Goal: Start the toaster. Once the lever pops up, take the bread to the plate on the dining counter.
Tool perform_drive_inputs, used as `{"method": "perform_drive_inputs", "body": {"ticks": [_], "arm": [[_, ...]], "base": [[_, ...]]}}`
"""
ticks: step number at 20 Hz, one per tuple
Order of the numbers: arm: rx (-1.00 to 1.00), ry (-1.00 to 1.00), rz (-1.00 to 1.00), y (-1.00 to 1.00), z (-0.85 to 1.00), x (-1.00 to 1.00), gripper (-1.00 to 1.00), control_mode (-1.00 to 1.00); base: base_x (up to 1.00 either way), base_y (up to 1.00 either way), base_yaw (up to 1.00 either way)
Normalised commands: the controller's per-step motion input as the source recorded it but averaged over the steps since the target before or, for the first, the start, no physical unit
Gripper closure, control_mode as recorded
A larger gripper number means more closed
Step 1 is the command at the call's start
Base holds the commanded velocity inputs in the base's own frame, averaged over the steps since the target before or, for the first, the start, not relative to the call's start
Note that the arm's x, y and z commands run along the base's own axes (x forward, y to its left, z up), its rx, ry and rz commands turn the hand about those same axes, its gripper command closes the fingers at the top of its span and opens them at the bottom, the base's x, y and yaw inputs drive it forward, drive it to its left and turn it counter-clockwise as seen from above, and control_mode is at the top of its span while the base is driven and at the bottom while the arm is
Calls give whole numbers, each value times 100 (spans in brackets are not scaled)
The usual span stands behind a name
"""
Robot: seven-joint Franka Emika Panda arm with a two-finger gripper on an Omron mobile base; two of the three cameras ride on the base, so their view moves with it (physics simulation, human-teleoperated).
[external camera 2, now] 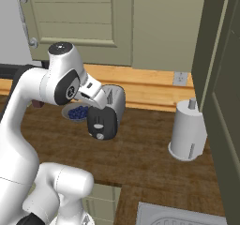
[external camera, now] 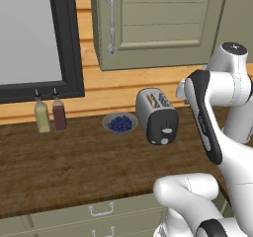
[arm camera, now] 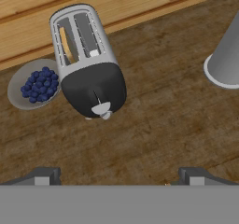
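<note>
My end effector [arm camera: 119, 174] is spread wide, empty; the lever [arm camera: 101, 108] lies ahead, already down, so I wait for it to pop up.

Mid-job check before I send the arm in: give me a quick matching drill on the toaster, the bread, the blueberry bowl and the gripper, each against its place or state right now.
Things:
1. toaster
2. bread
3. bowl of blueberries
4. gripper

Place or state:
A. open, above the worktop, apart from the toaster
B. on the worktop beside the toaster's slotted end
C. on edge in one slot
D. on the wood worktop, black end panel towards the robot

Pairs: 1-D, 2-C, 3-B, 4-A
</note>
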Motion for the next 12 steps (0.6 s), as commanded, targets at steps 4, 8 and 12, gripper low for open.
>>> {"method": "perform_drive_inputs", "body": {"ticks": [4,8,12], "arm": [[0,0,0,0,0,0,-100,-100],[0,0,0,0,0,0,-100,-100],[0,0,0,0,0,0,-100,-100]], "base": [[0,0,0],[0,0,0],[0,0,0]]}}
